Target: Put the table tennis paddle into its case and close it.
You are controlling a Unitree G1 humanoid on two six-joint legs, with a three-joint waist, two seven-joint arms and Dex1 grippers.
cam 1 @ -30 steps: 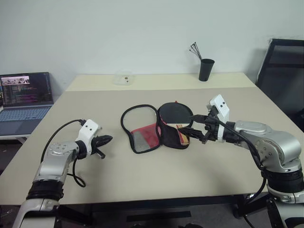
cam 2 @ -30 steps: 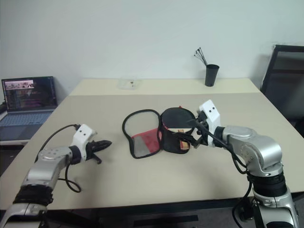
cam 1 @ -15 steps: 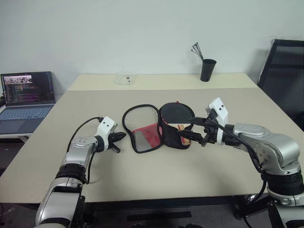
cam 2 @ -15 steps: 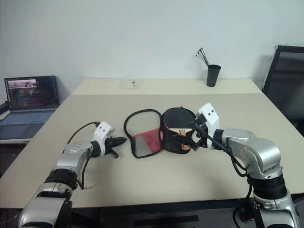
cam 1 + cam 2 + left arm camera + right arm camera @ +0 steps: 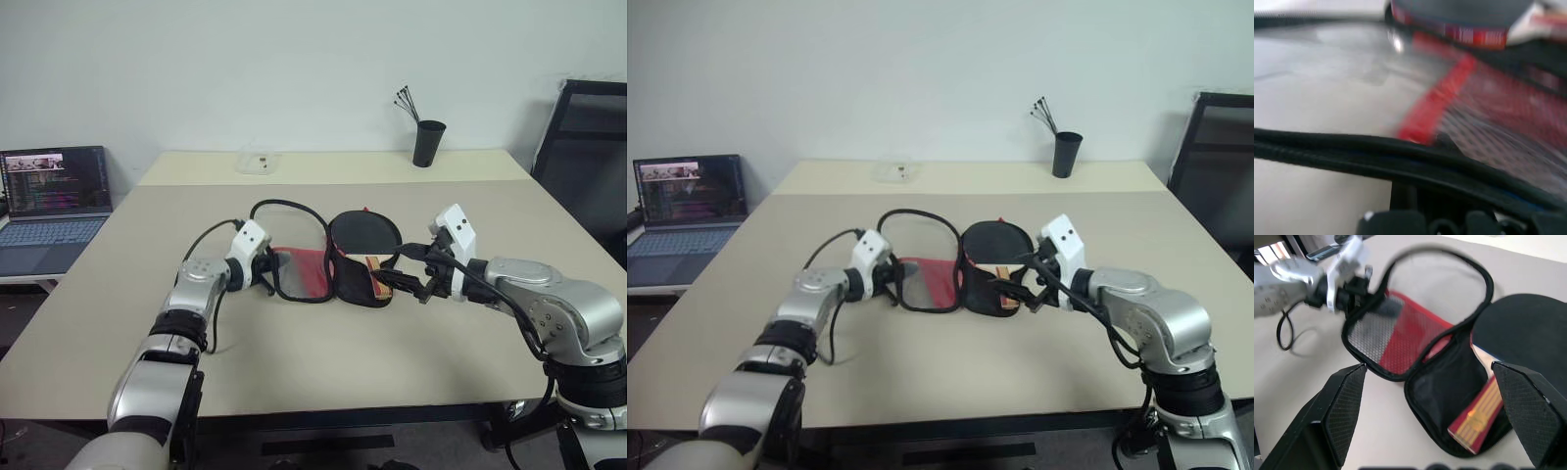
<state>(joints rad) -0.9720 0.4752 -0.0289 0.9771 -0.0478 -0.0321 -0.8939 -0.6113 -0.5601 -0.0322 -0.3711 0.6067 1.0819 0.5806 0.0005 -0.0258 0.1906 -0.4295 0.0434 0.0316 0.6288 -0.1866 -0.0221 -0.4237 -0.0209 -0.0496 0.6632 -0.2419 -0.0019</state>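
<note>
Now your left gripper [image 5: 271,268] sits just left of centre in the head view, fingers pinched together right at the black zipper rim of the case [image 5: 299,269], at the open flap's left edge. Whether they actually pinch the rim, you can't tell; the left wrist view gives you a blurred black rim and red mesh close up. That flap is open, its left side raised off the table [image 5: 294,352], mesh and red lining facing up. Your right gripper [image 5: 407,279] is right of centre, fingers spread wide and holding nothing, hovering near the handle end. The table tennis paddle [image 5: 997,242] lies on the case's right half, black face up, its striped handle [image 5: 1478,417] pointing toward your right gripper.
</note>
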